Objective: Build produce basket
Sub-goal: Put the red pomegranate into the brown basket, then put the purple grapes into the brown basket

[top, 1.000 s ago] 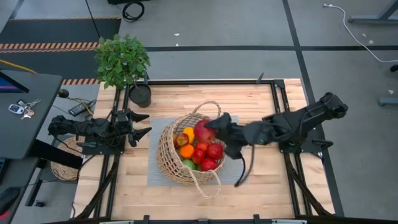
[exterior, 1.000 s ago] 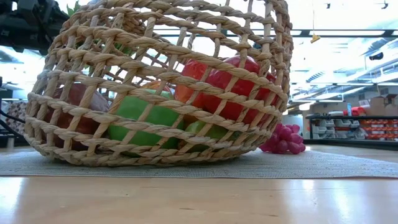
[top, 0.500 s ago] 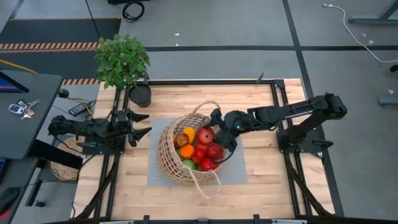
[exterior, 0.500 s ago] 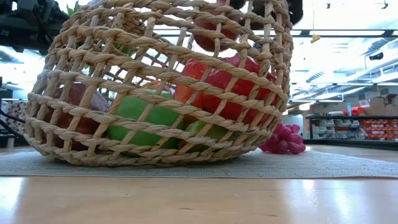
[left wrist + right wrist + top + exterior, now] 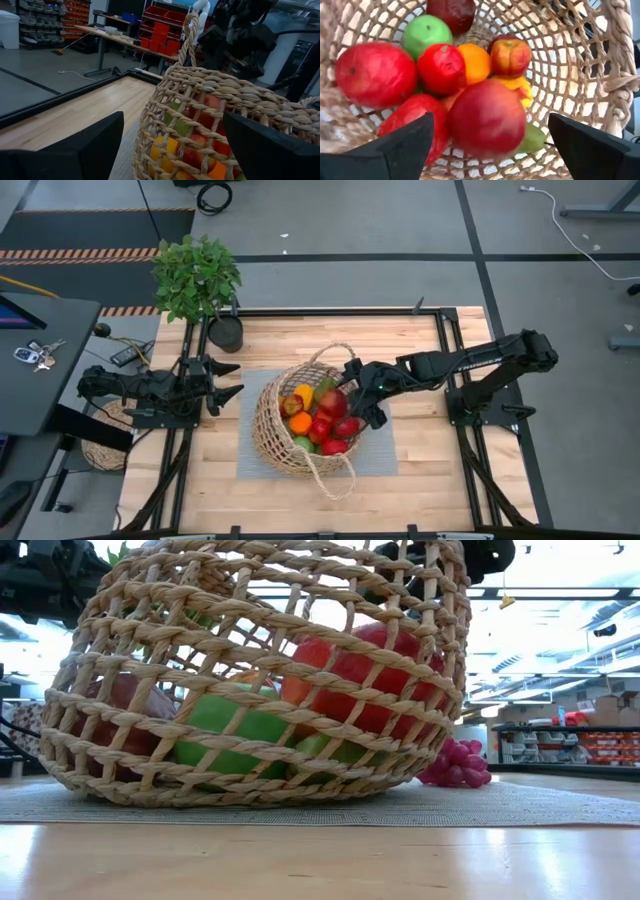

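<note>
Wicker basket (image 5: 300, 428), high view: centred on a grey mat (image 5: 385, 458) on the tabletop, heaped with produce (image 5: 322, 420). Right tool (image 5: 358, 406) over the basket's right rim, fingers spread, a red fruit (image 5: 331, 402) directly beneath and to its left. Left tool (image 5: 222, 379) parked at the left edge, fingers apart, well clear of the basket. Potted plant (image 5: 198, 278) at far left.

Low view: basket fills the frame; green and red fruit visible through the weave; purple grapes (image 5: 456, 763) on the mat just right of the basket, outside it.

Left wrist view: basket wall ahead between spread fingers, nothing held.

Right wrist view: fingers wide, empty; large red fruit (image 5: 487, 119) lying loose on the pile between them. Judged: grapes remaining, right arm nearer.
</note>
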Robot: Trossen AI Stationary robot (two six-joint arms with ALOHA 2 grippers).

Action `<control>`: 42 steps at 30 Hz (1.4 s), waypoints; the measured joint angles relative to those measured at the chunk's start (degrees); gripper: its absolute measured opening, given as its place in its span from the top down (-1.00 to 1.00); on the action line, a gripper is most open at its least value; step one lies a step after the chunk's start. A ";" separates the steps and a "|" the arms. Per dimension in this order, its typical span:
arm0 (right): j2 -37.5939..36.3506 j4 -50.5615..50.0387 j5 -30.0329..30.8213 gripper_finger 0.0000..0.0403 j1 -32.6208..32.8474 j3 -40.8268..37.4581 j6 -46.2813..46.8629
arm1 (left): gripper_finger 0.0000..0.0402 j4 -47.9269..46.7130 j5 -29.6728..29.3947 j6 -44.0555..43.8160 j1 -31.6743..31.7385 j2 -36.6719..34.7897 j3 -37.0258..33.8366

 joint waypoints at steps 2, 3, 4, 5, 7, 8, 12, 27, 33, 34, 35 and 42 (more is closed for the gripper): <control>-0.26 -1.87 0.58 -0.93 0.06 1.28 -0.26 | -0.73 0.00 -0.02 0.02 0.00 0.00 0.00; -0.56 -3.11 1.12 -0.93 0.17 2.37 -0.38 | -0.73 0.00 -0.02 0.04 -0.01 0.00 0.00; -1.03 -4.32 1.33 -0.92 0.31 3.30 -0.38 | -0.73 0.00 0.00 0.02 0.01 0.00 0.00; -1.60 -5.81 1.38 -0.92 0.35 4.04 -0.24 | -0.73 0.02 -0.02 0.00 0.01 0.00 0.00; -2.83 -8.57 1.37 -0.92 0.37 4.70 0.17 | -0.73 0.00 0.00 0.04 0.00 0.00 0.00; -3.60 -9.62 1.35 -0.92 0.37 4.70 0.68 | -0.73 0.00 -0.01 0.03 0.00 0.00 0.00; -6.36 -14.41 1.35 -0.91 -0.77 4.40 2.99 | -0.73 0.00 -0.02 0.04 -0.01 0.00 0.00; -12.24 9.39 -5.93 -0.74 -9.99 -25.19 5.81 | -0.73 0.00 -0.02 0.00 0.00 0.00 0.00; -11.80 15.73 -11.32 -0.75 -12.77 -32.03 9.84 | -0.73 0.02 -0.02 -0.01 0.01 0.00 0.00; -11.80 16.88 -13.09 -0.75 -13.16 -32.76 10.62 | -0.73 0.01 0.00 0.02 0.01 0.00 0.00; -11.82 18.04 -14.39 -0.75 -13.46 -33.53 11.26 | -0.73 -0.02 0.00 0.01 -0.01 0.00 0.00; -10.90 25.56 -15.61 -0.75 -14.19 -38.53 8.85 | -0.73 0.00 -0.02 0.03 0.00 0.00 0.00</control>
